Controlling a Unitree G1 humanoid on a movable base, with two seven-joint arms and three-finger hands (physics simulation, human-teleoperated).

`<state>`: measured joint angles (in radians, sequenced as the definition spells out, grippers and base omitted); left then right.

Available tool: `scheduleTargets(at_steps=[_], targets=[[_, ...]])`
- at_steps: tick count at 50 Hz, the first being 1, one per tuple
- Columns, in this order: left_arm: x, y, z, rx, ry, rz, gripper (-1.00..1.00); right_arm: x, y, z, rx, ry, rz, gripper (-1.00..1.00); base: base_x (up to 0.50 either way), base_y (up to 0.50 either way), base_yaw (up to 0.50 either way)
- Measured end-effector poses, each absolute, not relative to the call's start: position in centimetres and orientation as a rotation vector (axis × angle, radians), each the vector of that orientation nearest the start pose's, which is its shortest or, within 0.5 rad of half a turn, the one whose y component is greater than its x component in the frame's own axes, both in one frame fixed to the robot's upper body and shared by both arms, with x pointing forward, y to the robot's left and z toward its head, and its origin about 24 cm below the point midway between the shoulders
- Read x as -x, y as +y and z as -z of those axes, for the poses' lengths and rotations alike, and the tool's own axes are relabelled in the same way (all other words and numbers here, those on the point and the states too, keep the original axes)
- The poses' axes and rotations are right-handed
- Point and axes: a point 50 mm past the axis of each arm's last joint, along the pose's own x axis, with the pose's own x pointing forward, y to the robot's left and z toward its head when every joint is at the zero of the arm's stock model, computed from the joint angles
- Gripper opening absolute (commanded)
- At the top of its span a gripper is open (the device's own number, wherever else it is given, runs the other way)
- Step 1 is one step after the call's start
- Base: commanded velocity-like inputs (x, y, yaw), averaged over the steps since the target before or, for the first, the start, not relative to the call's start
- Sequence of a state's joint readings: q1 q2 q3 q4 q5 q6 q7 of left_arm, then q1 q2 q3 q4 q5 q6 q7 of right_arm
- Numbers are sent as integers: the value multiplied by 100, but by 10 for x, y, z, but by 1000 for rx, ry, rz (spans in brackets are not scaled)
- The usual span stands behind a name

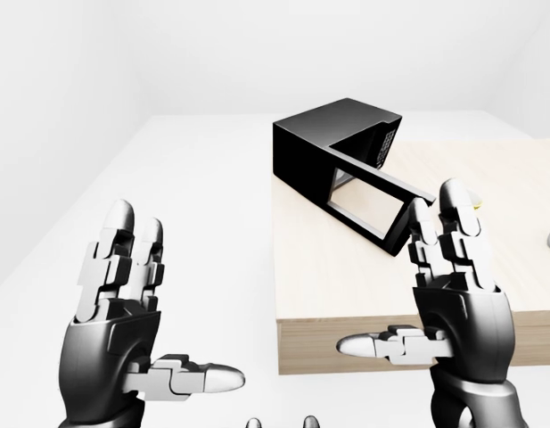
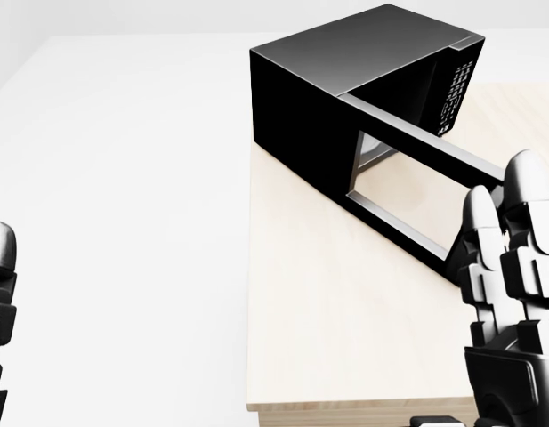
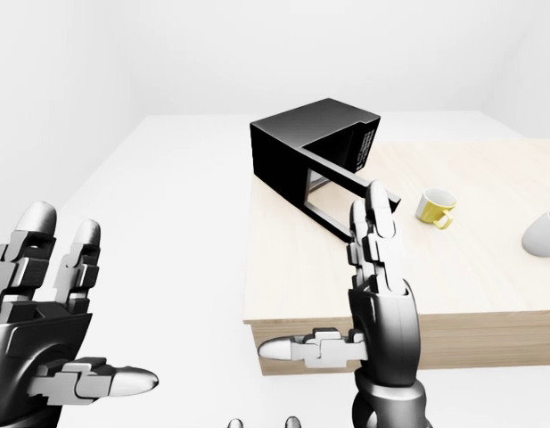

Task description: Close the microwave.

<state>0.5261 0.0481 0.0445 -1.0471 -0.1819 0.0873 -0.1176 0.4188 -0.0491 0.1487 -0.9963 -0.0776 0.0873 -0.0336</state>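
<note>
Both hands, left (image 1: 123, 308) and right (image 1: 457, 294), spread wide, empty. Door (image 2: 416, 191) wide open; careless swipe risks shoving microwave (image 2: 345, 80), hitting mug (image 3: 433, 208).

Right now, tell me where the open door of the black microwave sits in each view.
Left-eye view: the open black microwave door is right of centre, above the right hand.
Head view: door at right, its free end hidden by that hand.
Right-eye view: door just right of centre, upper half.
Shared landmark: the pale wooden table.
</note>
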Motion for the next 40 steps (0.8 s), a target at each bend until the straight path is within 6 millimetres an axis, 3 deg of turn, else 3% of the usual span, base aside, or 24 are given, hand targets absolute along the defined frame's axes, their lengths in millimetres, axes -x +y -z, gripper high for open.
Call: scheduleTargets(at_steps=[34, 40], targets=[[-128, 167, -174, 29, -442, 42, 100, -144, -144, -176, 71, -505, 14, 100, 50, 0, 0], [-128, 167, -173, 34, -439, 48, 100, -144, -144, -176, 72, -500, 14, 100, 0, 0, 0]])
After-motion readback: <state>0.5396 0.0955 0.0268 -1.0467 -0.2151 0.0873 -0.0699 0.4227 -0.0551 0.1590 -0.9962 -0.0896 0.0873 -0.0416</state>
